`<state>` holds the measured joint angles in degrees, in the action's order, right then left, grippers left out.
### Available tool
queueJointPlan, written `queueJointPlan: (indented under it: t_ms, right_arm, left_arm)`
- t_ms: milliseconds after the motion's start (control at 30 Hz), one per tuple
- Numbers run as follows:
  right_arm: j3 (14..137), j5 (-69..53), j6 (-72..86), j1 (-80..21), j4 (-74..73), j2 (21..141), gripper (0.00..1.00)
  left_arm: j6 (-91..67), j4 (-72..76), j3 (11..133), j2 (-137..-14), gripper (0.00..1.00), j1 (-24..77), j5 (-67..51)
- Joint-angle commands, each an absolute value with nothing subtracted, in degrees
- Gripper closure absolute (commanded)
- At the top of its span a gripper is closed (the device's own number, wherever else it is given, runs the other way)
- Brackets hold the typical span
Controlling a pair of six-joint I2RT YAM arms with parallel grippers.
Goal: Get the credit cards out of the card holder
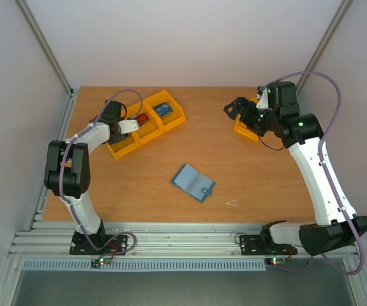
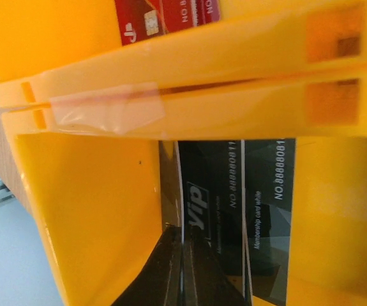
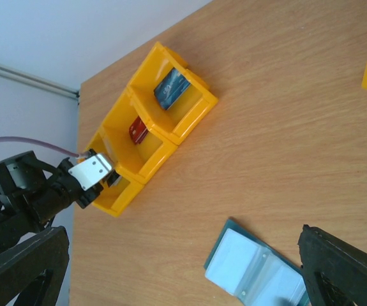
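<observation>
The blue-teal card holder (image 1: 193,182) lies open on the table's middle, its light blue pockets up; it also shows in the right wrist view (image 3: 260,271). My left gripper (image 1: 122,130) is down in the left orange bin (image 1: 120,148), shut on a dark grey credit card (image 2: 212,210) held edge-on between the fingers (image 2: 164,274). A red card (image 1: 142,119) sits in the middle bin and a blue card (image 1: 163,108) in the right bin. My right gripper (image 1: 230,109) is open and empty, raised at the far right, well away from the card holder.
The three joined orange bins (image 3: 146,162) stand at the back left. Another orange bin (image 1: 244,129) stands at the back right under my right arm. Grey walls close in the table's sides and back.
</observation>
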<state>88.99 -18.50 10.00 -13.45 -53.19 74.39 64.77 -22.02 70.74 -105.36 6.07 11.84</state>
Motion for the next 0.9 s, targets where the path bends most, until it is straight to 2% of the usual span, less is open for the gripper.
queueJointPlan:
  t_ms: [0,67,133,333,467,633,733,767,833,867]
  right_arm:
    - [89.3,-18.98,9.24,-13.1,-53.36,72.86,0.01]
    - [89.3,-19.03,9.16,-13.1,-53.35,72.86,0.01]
    - [89.38,-19.18,9.14,-13.1,-53.38,72.94,0.01]
    - [89.38,-19.33,8.97,-13.1,-53.47,72.99,0.01]
    - [89.54,-19.52,8.97,-13.1,-53.56,72.87,0.02]
    - [90.64,-18.19,7.29,-13.1,-55.04,72.78,0.01]
    - [90.54,-15.29,5.51,-13.1,-55.86,71.81,0.02]
    - [89.98,-12.96,5.19,-13.1,-55.93,70.98,0.01]
    - [87.66,-6.1,3.63,-13.1,-54.53,68.52,0.02]
    - [86.07,-3.88,2.56,-13.03,-53.76,66.96,0.02]
  left_arm:
    - [64.85,-20.54,68.47,-104.02,0.93,6.2,8.2]
    - [65.44,-20.59,67.61,-103.11,0.8,6.24,7.48]
    - [65.64,-20.87,67.17,-102.57,0.72,6.25,7.3]
    - [65.15,-22.5,66.86,-100.59,0.62,6.29,6.02]
    - [64.76,-23.06,67.96,-99.83,0.6,6.24,6.38]
    - [57.13,-31.12,76.85,-97.83,0.51,6.24,4.33]
    - [48.28,-40.38,84.27,-95.49,0.33,6.3,-0.32]
    - [45.75,-43.37,86.71,-94.62,0.25,6.25,-2.66]
    - [36.9,-48.14,90.15,-91.85,0.03,6.25,-6.44]
    - [33.79,-48.93,91.16,-90.51,0.01,6.24,-6.98]
